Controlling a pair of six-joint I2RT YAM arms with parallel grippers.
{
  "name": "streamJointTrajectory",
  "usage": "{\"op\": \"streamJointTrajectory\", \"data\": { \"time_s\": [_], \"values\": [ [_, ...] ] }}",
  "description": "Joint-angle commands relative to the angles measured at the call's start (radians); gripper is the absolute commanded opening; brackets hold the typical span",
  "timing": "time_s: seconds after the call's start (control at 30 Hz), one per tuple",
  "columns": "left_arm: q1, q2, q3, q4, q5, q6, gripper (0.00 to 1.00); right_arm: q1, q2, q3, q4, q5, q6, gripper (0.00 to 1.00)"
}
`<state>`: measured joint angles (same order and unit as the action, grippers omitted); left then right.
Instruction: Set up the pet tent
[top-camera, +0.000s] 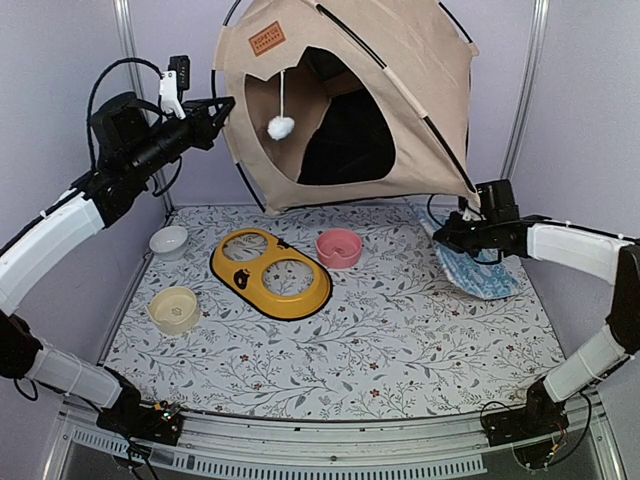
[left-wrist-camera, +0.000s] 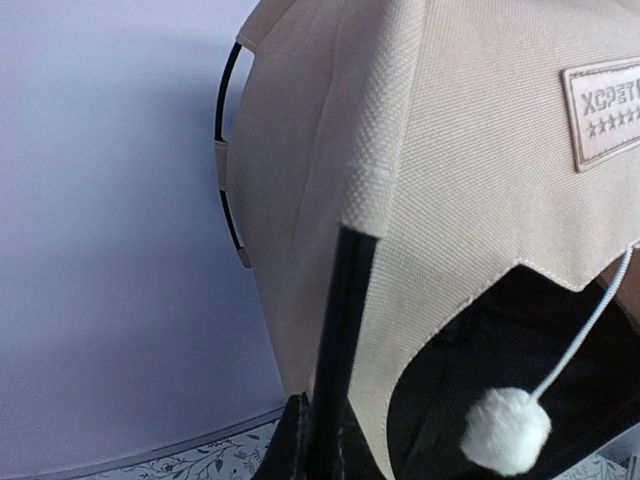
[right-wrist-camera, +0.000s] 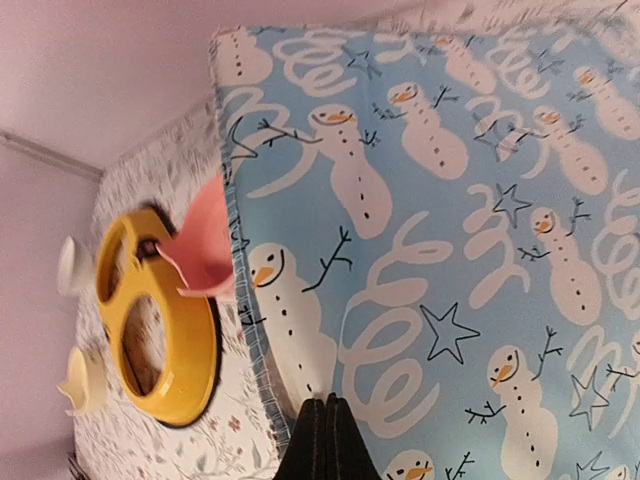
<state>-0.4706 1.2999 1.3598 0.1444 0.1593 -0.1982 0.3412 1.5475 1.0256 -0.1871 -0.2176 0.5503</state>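
On the near half of the floral-printed tabletop mat (top-camera: 400, 340) lie a cream round bowl (top-camera: 174, 309) by the left edge and a yellow double-bowl feeder (top-camera: 270, 272) near the middle. A pink bowl (top-camera: 339, 247) and a small white bowl (top-camera: 168, 241) sit just beyond them.

At the right edge, the right gripper (top-camera: 447, 238) has its fingers pressed together at the hem of the blue snowman-print cushion (top-camera: 485, 275). I cannot tell whether fabric is pinched between them.

Above the far edge hangs the tan canvas pet tent (top-camera: 400, 90), held up in the air, domed, opening forward, white pom-pom toy (top-camera: 281, 127) hanging inside. The left gripper (top-camera: 222, 105) is clamped on its thin black pole (left-wrist-camera: 345, 330) at the tent's left side.

The tent looks shaped but tilted. Settling it flat, and probably adding the cushion, remains.
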Motion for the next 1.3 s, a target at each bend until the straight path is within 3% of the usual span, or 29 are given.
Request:
{"op": "streamJointTrajectory", "data": {
  "time_s": [0.0, 0.2, 0.37, 0.77, 0.87, 1.03, 1.27],
  "values": [
    [-0.062, 0.066, 0.031, 0.118, -0.027, -0.040, 0.00, -0.043, -0.276, -0.087, 0.138, 0.101, 0.108, 0.00],
    [-0.176, 0.247, 0.149, 0.122, -0.134, -0.009, 0.00, -0.044, -0.669, -0.144, 0.126, 0.304, 0.125, 0.00],
    [-0.229, 0.384, 0.240, 0.137, -0.260, -0.069, 0.00, -0.044, -0.884, -0.094, 0.073, 0.448, 0.096, 0.00],
    [-0.222, 0.590, 0.481, 0.073, -0.362, -0.240, 0.00, -0.044, -0.953, 0.067, 0.064, 0.440, -0.018, 0.00],
    [-0.219, 0.621, 0.519, 0.080, -0.299, -0.224, 0.00, -0.043, -0.947, 0.096, 0.093, 0.362, -0.057, 0.00],
    [-0.256, 0.751, 0.620, 0.070, -0.010, -0.124, 0.00, -0.044, -0.924, 0.132, 0.163, 0.180, -0.105, 0.00],
    [-0.350, 0.873, 0.740, -0.029, 0.163, 0.022, 0.00, -0.044, -0.811, 0.169, 0.178, -0.017, -0.126, 0.00]
  ]
}}
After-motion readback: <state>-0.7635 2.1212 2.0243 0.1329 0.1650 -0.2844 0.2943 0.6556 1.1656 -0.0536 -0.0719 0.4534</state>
